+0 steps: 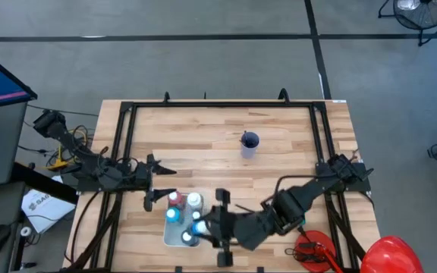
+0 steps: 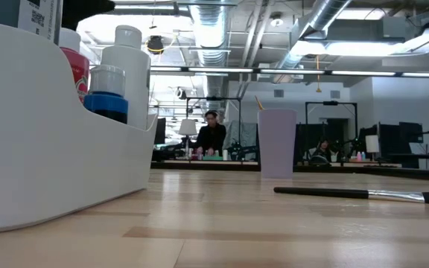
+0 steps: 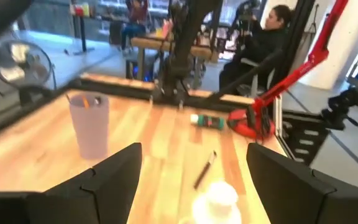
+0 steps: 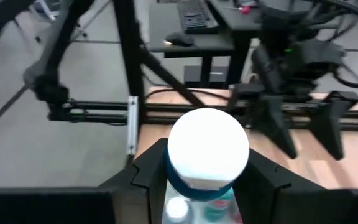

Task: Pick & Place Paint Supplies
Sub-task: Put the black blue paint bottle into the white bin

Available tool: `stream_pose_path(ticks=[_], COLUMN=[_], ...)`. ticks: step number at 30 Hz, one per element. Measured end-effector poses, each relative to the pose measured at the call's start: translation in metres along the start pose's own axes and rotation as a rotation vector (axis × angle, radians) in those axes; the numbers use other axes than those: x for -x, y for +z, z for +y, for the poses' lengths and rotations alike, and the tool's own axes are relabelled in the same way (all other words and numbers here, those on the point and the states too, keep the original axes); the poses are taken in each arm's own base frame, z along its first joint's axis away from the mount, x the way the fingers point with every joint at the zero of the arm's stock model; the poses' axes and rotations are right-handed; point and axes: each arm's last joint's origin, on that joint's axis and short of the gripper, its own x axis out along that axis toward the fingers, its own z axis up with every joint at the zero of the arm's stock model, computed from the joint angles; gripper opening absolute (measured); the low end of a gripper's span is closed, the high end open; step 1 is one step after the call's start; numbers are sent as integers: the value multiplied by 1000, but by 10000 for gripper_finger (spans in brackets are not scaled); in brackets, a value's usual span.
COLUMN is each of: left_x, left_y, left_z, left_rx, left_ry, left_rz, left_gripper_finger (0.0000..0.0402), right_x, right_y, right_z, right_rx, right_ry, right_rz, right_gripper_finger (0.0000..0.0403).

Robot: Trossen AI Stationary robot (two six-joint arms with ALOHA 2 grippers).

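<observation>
1. High view shows a light wooden slatted counter (image 1: pixel 226 163) framed by black rails, standing on a grey floor crossed by dark lines; a monitor and a desk sit at the left edge of the frame.
2. Low view looks across the planks into a workshop with exposed ceiling ducts and strip lights; a person sits at a far bench in the middle distance.
3. A white plastic tray (image 1: pixel 174 236) sits at the lower centre of the high view, holding white-capped paint bottles (image 1: pixel 179 206) in red, blue and teal.
4. A pale lilac cup (image 1: pixel 249 144) stands upright in the upper centre of the counter, well apart from the tray.
5. A thin dark-handled brush (image 2: pixel 356 194) lies flat on the planks at the right of the low view.
6. The right hand (image 4: pixel 207 180) is over the tray, its fingers closed on a blue white-capped bottle (image 4: pixel 207 149) at the sides, just under the cap.
7. The left hand (image 1: pixel 152 182) hangs at the tray's upper left edge with its fingers spread wide and nothing between them.
8. A teal bottle (image 3: pixel 209 122) lies on its side far across the counter in the left wrist view.
9. In the low view the tray's wall hides most of the bottles, and only part of one hand appears there, at the top left.
10. A red rounded object (image 1: pixel 391 254) is cut off at the lower right corner of the high view.
</observation>
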Motion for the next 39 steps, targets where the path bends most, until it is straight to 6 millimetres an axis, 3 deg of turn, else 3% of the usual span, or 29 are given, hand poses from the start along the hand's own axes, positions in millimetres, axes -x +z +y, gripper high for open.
stream_pose_path(ticks=[7,12,17,24,31,39], left_x=[4,17,30,37,41,26], left_y=[-24,-34,-44,-66,-102,-140], left_z=[-13,-34,-55,-70,-90,-110], left_rx=[84,166,212,315,439,483], left_ry=[-89,-296,-384,-396,-386,-371], left_rz=[185,291,335,464,655,643], left_gripper_finger=[282,282,282,282,282,282], right_x=[-5,-1,3,8,4,5], right_y=[-21,-38,-42,-44,-50,-50], right_z=[24,39,48,56,55,56], right_rx=[21,67,84,84,57,15], right_ry=[5,11,26,43,31,29], right_rz=[73,155,165,164,180,183], right_gripper_finger=[135,135,136,136,136,136])
